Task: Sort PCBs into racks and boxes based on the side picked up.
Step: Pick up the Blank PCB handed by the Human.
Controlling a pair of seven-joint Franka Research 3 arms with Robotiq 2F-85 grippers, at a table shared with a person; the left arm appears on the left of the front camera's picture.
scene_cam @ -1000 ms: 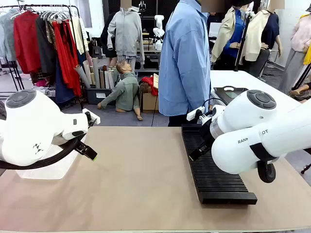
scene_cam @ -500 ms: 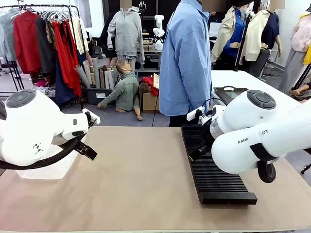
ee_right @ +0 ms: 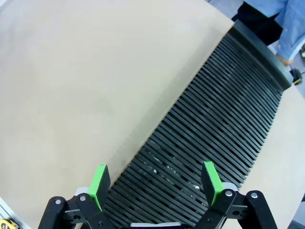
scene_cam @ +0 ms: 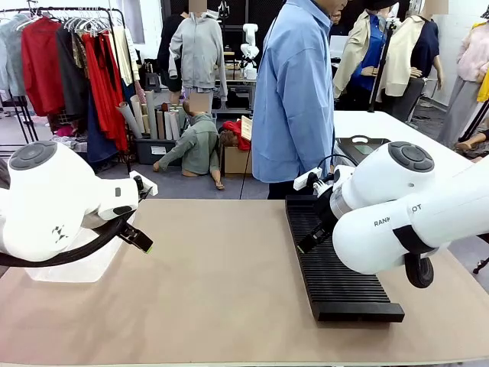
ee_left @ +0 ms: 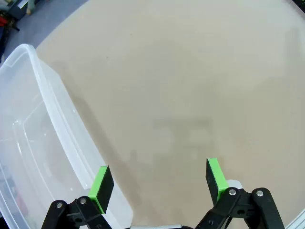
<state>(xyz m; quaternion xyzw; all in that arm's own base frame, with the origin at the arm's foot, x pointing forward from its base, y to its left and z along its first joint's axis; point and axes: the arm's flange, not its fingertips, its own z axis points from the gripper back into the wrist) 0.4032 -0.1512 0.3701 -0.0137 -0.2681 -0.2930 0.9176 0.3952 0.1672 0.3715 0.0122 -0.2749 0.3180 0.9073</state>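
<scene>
The left hand [ee_left: 158,183] hangs over bare counter [scene_cam: 221,283], its green pads spread wide and nothing between them. The clear tub [ee_left: 57,114] lies just beside it at 9 o'clock in the left wrist view, with its long rim running from 11 towards 6. Nothing inside the tub can be made out.

The right hand [ee_right: 155,183] is equally wide open and also carries nothing. It sits directly above the black slotted rack [ee_right: 214,119]. In the front view the rack's long axis runs 12 to 6 down the counter's 3 o'clock side, with the slots crossing it, and the slots under the hand stand unfilled.

A person [scene_cam: 294,92] in a blue shirt stands at the far edge at about 1 o'clock, close to the rack's far end. Their hands are hidden.

Neither hand holds a green board, so sorting looks not yet begun. If a board is handed across, the right hand is likely the nearer taker. The left hand is well apart from the person, at 9 o'clock.
</scene>
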